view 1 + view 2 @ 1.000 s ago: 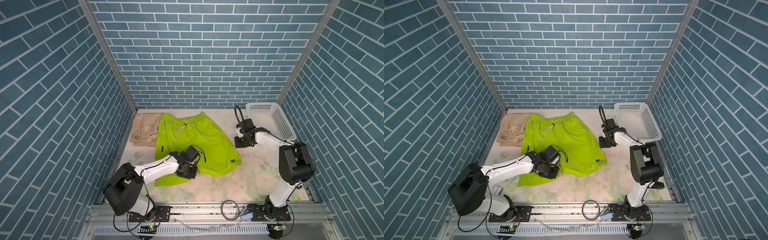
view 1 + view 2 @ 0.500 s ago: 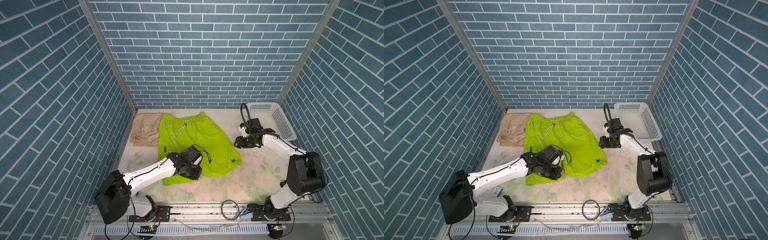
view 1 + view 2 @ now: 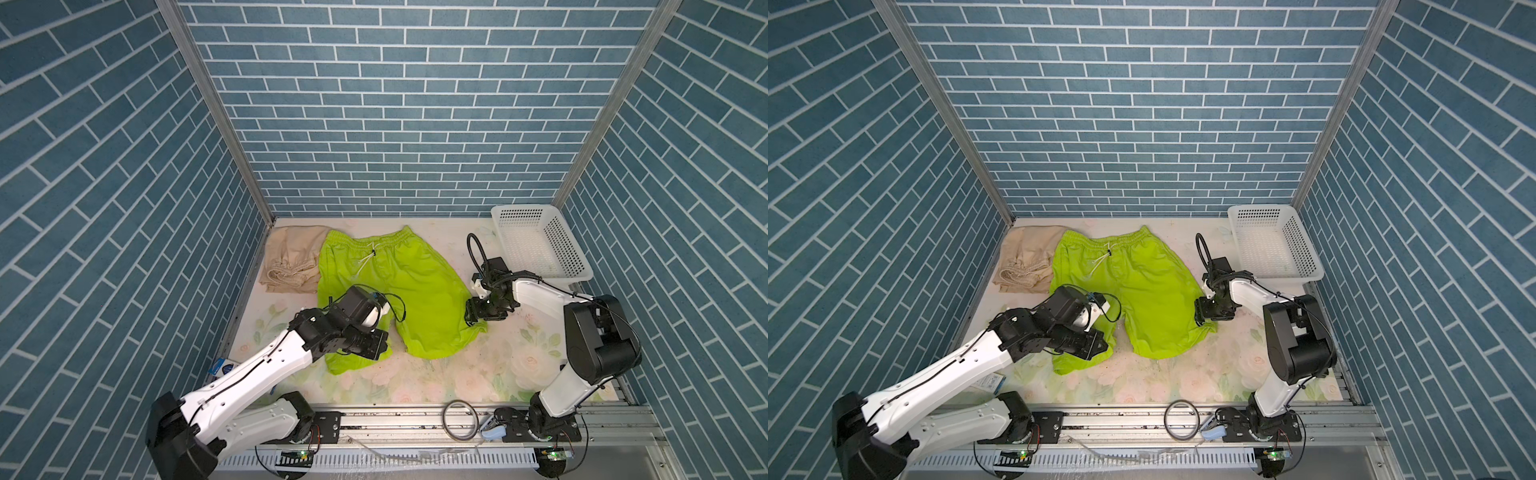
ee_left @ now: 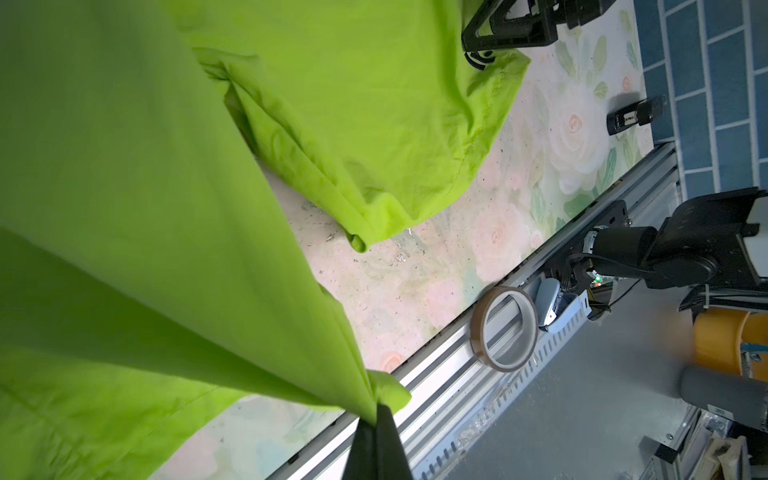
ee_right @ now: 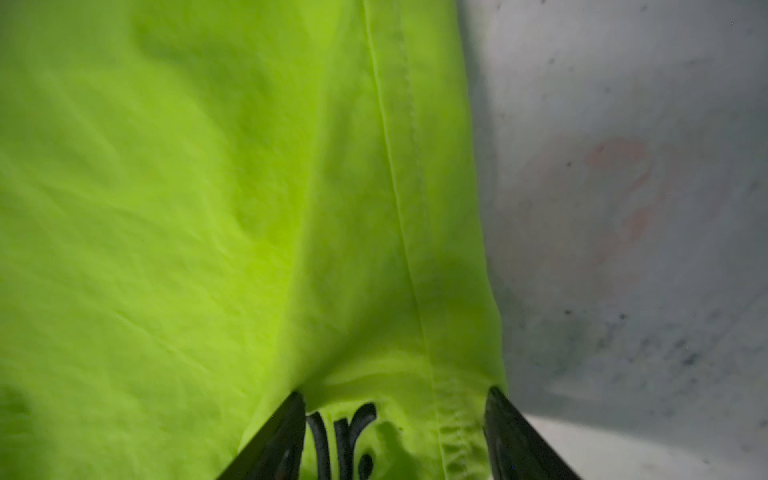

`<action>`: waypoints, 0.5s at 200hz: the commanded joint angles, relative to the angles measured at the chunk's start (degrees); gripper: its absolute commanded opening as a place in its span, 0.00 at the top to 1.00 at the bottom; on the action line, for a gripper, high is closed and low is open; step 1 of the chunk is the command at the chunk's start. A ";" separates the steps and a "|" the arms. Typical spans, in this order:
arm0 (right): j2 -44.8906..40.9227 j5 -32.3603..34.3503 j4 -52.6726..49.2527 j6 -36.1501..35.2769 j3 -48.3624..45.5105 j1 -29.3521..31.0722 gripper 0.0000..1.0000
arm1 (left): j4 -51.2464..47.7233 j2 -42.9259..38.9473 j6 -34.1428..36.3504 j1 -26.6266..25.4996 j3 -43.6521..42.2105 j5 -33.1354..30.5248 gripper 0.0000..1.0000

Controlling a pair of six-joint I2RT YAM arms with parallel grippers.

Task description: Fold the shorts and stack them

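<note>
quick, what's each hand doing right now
left hand: closed, pinching a leg edge of the lime shorts
right hand: open, straddling the other leg's hem, not gripping

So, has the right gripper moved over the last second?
Yes. The right gripper has moved away from the white perforated plastic basket toward the metal front rail, onto the leg hem of the neon lime-green fabric shorts.

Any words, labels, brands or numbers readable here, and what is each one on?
None reads whole.
Dark logo on the lime-green shorts: script strokes, cut off at the picture's edge, unreadable.
White label on a black device: too small.
Print on the blue-and-white packet: too small.
</note>
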 commanded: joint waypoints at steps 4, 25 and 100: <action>2.21 1.25 -0.53 1.98 1.57 -0.08 0.47 | -4.69 -6.54 1.57 6.01 0.26 7.67 1.00; 4.17 0.33 -0.98 2.02 2.54 -0.09 0.81 | -3.82 -8.83 1.77 9.62 0.11 12.44 1.00; 2.30 14.96 -9.86 -1.40 16.17 -3.99 1.00 | 7.04 7.11 2.04 3.53 1.03 15.83 1.00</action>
